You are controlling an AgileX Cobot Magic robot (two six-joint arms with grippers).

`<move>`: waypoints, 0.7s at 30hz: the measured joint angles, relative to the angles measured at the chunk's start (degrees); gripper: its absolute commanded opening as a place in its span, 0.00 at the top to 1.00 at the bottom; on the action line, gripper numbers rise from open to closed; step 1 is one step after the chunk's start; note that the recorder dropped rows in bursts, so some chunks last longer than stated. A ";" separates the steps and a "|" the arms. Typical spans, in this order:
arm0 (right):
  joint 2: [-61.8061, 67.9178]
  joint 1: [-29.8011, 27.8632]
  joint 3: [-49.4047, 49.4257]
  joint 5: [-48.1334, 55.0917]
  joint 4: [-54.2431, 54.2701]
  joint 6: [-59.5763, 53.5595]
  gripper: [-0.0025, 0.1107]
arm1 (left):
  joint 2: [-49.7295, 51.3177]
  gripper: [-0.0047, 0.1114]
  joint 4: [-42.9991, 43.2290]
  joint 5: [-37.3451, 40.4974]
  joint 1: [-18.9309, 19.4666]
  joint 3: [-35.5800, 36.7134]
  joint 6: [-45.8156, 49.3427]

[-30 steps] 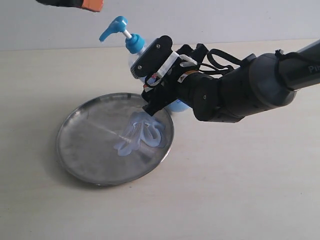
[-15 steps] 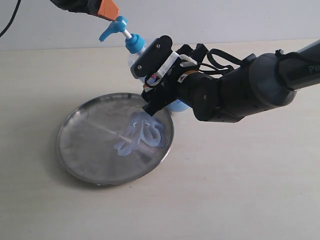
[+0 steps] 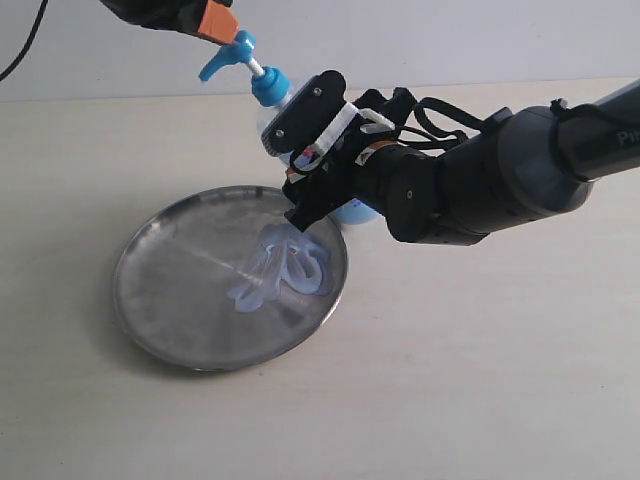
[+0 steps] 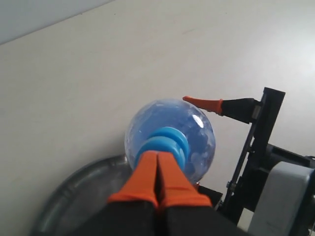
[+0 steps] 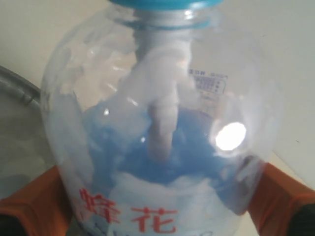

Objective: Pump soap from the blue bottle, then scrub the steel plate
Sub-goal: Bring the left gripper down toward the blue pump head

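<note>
The blue bottle [image 3: 272, 88] stands at the far rim of the steel plate [image 3: 170, 275], its pump head [image 3: 228, 52] raised. My right gripper [image 3: 312, 185] is shut on the bottle's body, and its orange fingers [image 5: 37, 199] flank the label with red characters [image 5: 130, 216]. My left gripper [image 3: 216, 22] is shut with nothing between its orange fingers [image 4: 145, 172]. It sits on top of the pump head, directly over the bottle [image 4: 199, 130]. Pale blue soap [image 3: 282, 265] lies in glossy squiggles on the plate's right half.
Everything rests on a pale beige table [image 3: 480, 380], with a light wall [image 3: 450, 40] behind. The right arm's bulky black body [image 3: 470, 185] stretches in from the right. The plate's rim [image 4: 69, 199] shows under the left gripper.
My left gripper has come down and to the right from the top edge onto the pump head. The right gripper, bottle and soap have not moved.
</note>
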 measured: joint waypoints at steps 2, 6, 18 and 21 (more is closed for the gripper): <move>0.00 0.00 0.00 0.00 0.00 0.00 0.98 | 0.00 0.96 0.00 -0.13 0.00 0.00 0.00; 0.00 0.00 0.00 0.00 0.00 0.04 0.98 | 0.00 0.96 0.00 -0.35 0.00 0.00 0.00; 0.00 -0.12 0.00 -0.10 0.23 0.60 0.98 | 1.87 0.96 -1.09 -1.49 0.36 -0.43 0.00; 0.00 -0.12 0.00 -0.10 0.23 0.60 0.98 | 1.99 0.96 -1.34 -1.84 0.46 -0.58 0.00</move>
